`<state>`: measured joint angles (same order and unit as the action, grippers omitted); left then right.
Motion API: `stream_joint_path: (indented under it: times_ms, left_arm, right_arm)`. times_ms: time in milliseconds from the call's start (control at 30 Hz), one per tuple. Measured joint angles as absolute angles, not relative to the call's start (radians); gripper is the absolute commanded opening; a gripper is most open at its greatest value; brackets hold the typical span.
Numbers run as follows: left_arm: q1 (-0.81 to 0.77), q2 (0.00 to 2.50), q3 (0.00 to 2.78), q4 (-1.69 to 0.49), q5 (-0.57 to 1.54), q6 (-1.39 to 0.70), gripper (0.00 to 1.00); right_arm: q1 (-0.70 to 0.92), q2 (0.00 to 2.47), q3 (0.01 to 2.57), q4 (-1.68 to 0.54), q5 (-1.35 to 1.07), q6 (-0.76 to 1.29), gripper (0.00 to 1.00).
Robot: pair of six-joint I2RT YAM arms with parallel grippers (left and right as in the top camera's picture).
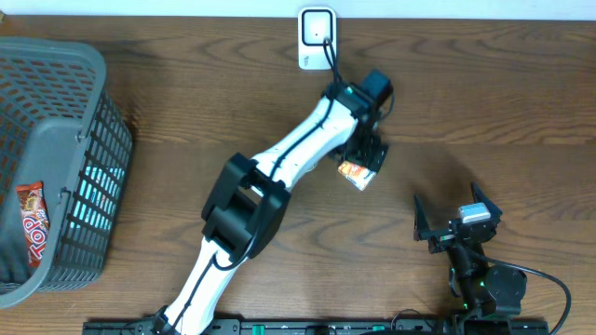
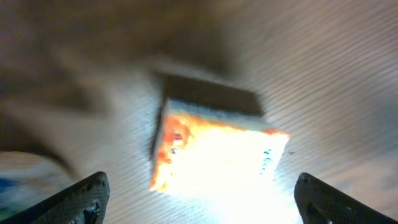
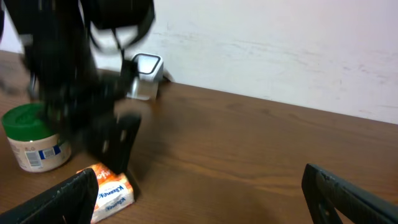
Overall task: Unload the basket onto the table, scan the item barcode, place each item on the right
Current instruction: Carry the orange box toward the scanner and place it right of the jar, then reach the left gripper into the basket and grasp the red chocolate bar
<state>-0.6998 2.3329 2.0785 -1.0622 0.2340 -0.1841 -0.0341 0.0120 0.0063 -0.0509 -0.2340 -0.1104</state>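
Below the left pincer (image 2: 202, 199), between its tips: orange packet (image 2: 217, 152) lying on table (image 1: 512, 112) | jaws wide, holding nothing | risk: barcode may face away from scanner (image 1: 317, 37), no read; askew closing shoves packet aside

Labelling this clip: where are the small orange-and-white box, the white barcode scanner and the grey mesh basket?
small orange-and-white box (image 2: 217, 152), left wrist view, its bright top face
white barcode scanner (image 1: 317, 35), overhead view, middle of its body
grey mesh basket (image 1: 102, 177), overhead view, its mesh side wall
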Motion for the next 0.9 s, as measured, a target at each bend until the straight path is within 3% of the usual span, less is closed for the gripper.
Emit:
stream_joint_path:
  times_ms: [200,400,567,733,900]
  left_arm:
    - [-0.646,2.166,2.285,-1.143,0.212,-0.105,0.97]
    - [-0.507,1.812,2.376,-1.191,0.000,-0.062,0.97]
    - [-0.173,1.646,2.395,-1.353,-0.118,-0.101,0.97]
    - [0.163,1.678,2.379,-1.544,-0.154,-0.151,0.97]
    - [0.385,1.706,2.295,-1.608,-0.165,-0.162,0.97]
  right_arm:
    - [-0.034,0.012,0.007,-0.051,-0.234,-0.110,0.99]
    - [-0.034,0.012,0.007,-0.051,-0.234,-0.110,0.99]
    - [-0.035,0.012,0.006,-0.051,-0.234,-0.110,0.99]
    - [-0.035,0.012,0.007,-0.051,-0.234,-0.110,0.99]
    - [-0.035,0.012,0.006,-0.051,-0.234,-0.110,0.99]
